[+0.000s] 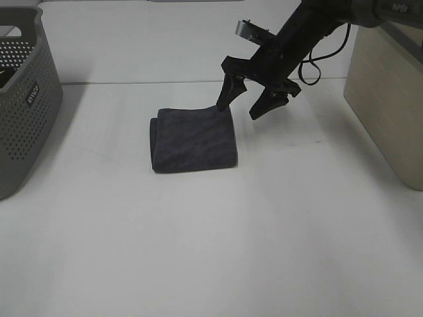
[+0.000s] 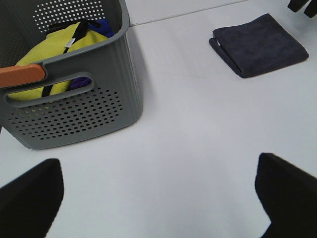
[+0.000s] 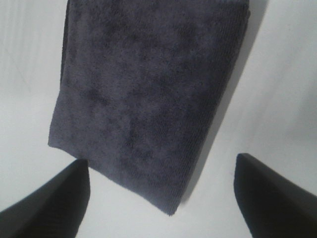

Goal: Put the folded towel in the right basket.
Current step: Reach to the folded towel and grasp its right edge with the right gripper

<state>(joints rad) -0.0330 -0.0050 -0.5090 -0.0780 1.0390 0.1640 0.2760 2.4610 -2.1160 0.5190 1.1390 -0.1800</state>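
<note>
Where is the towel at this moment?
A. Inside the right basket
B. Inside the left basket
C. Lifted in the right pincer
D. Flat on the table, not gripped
D: the towel lies folded flat on the table, and the right pincer is at its far corner with its jaws spread, closed on nothing.

Looks like a staged robot lab bench: bare white table (image 1: 198, 251) against a plain white wall (image 1: 145, 39), grey perforated basket (image 1: 26, 112) left, beige basket (image 1: 390, 112) right, cabled black arm (image 1: 310, 33) overhead.
</note>
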